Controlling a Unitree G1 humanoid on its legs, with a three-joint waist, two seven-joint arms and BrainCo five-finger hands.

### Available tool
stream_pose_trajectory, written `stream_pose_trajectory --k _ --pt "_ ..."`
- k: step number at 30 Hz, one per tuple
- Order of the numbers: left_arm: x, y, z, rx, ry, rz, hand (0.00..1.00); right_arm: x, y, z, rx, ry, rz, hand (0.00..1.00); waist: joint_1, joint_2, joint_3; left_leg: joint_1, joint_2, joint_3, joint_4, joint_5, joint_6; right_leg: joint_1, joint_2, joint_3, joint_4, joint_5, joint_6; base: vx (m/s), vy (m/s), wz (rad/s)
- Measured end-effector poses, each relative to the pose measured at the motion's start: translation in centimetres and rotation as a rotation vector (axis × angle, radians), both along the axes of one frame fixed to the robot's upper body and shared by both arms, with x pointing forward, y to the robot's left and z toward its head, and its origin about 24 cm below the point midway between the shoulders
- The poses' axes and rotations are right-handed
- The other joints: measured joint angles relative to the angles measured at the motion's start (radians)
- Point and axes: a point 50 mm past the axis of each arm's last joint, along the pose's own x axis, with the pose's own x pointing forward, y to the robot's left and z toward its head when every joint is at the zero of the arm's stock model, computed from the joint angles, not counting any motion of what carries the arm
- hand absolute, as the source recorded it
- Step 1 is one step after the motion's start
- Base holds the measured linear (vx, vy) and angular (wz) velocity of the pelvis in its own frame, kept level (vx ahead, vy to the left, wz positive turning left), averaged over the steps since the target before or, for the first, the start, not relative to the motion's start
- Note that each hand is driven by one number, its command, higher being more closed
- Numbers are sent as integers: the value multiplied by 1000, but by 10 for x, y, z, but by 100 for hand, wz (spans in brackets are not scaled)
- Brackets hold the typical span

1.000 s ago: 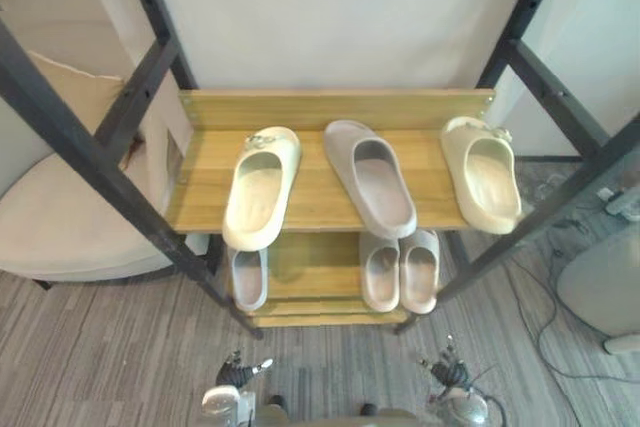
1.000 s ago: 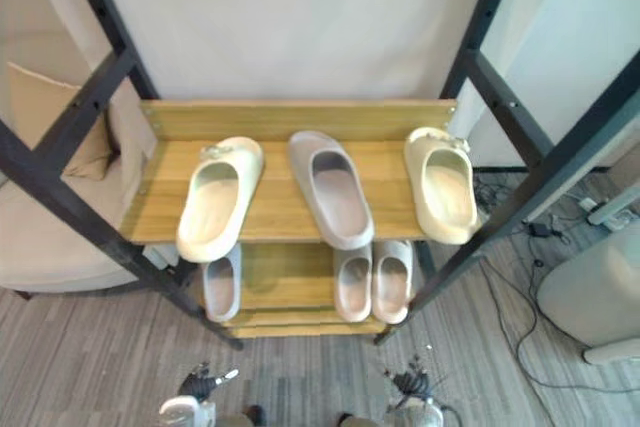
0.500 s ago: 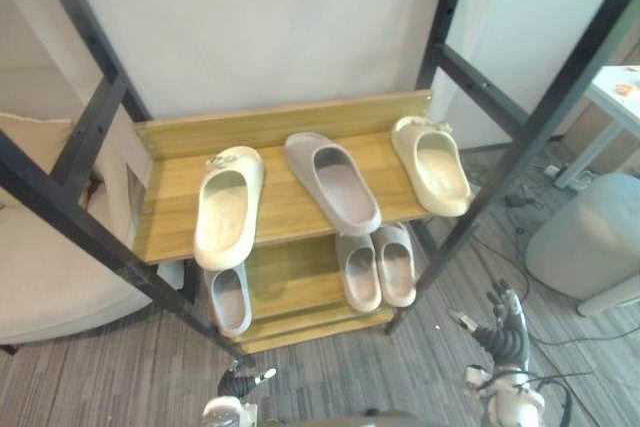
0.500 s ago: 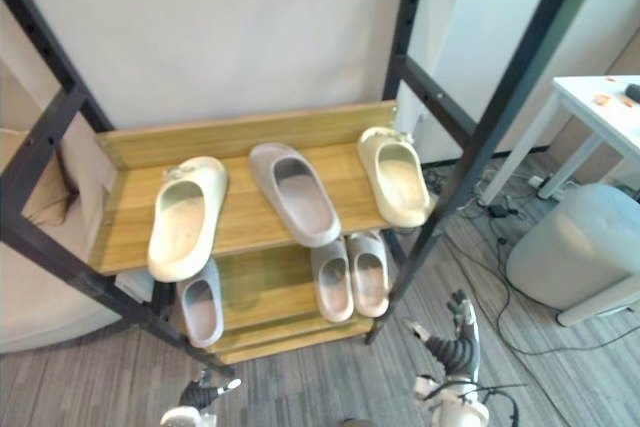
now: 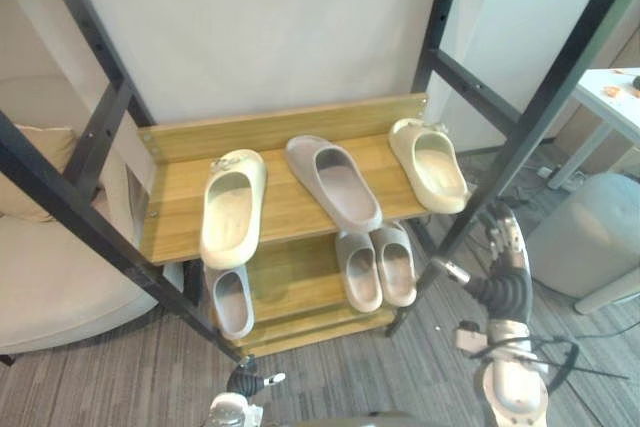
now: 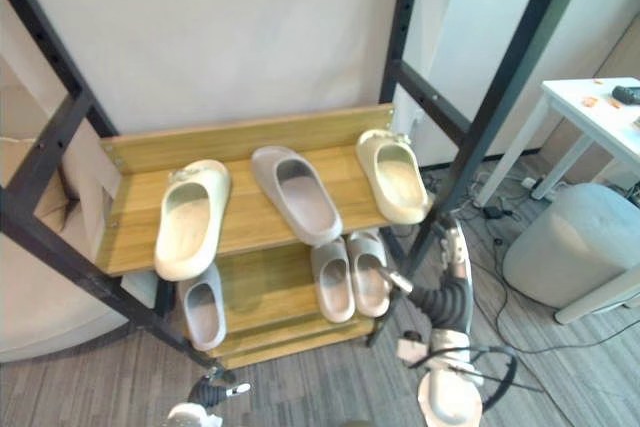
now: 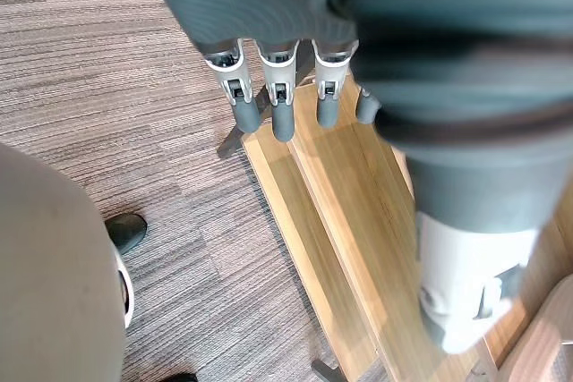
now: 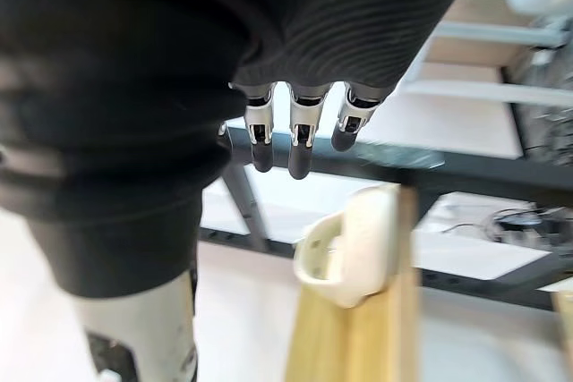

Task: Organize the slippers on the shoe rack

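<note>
My right hand (image 5: 505, 252) hangs beside the shoe rack (image 5: 290, 123), fingers straight and holding nothing, near the right cream slipper (image 5: 430, 163). My left hand (image 5: 246, 383) sits low, its fingers straight too. The grey slipper (image 5: 335, 183) and left cream slipper (image 5: 232, 209) share the top shelf. The lower grey slippers (image 5: 378, 267) are partly hidden beneath it.
</note>
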Motion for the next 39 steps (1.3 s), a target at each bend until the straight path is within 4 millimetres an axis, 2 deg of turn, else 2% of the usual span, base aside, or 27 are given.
stream_pose_trajectory --k 6,12,13,21,26,34,39 --pt "0 3 0 6 3 -8 0 21 -5 15 -49 -85 12 0 0 -16 1 -19 -19 -37 -2 10 18 -2 -19 -28 -2 4 7 -27 19 16" --pt "0 5 0 0 4 -9 0 41 -7 33 -78 -170 60 0 14 -22 -1 -32 -37 -73 -20 24 36 -6 -32 -55 -7 7 12 -18 17 14" --pt "2 5 1 -4 0 -9 0 49 -12 37 -95 -181 57 0 26 -24 1 -36 -45 -78 -24 28 38 -2 -34 -60 -20 13 16 -7 27 13" --pt "5 7 2 -9 -19 -6 0 79 -20 38 -119 -151 76 0 42 -30 5 -61 -53 -123 -27 36 43 4 -38 -104 -45 16 12 11 5 17" --pt "10 10 4 -16 -31 12 0 95 -32 40 -165 -115 50 0 47 -32 30 -67 -53 -144 -26 36 43 12 -37 -116 -54 17 11 22 -8 11" --pt "12 11 4 -22 -38 18 0 105 -46 38 -182 -69 19 0 47 -33 46 -67 -53 -157 -28 36 43 15 -37 -119 -56 17 11 8 0 2" --pt "12 11 4 -23 -38 19 0 109 -46 36 -185 -47 38 0 48 -33 46 -67 -54 -160 -37 39 41 16 -37 -123 -68 17 11 0 0 0"
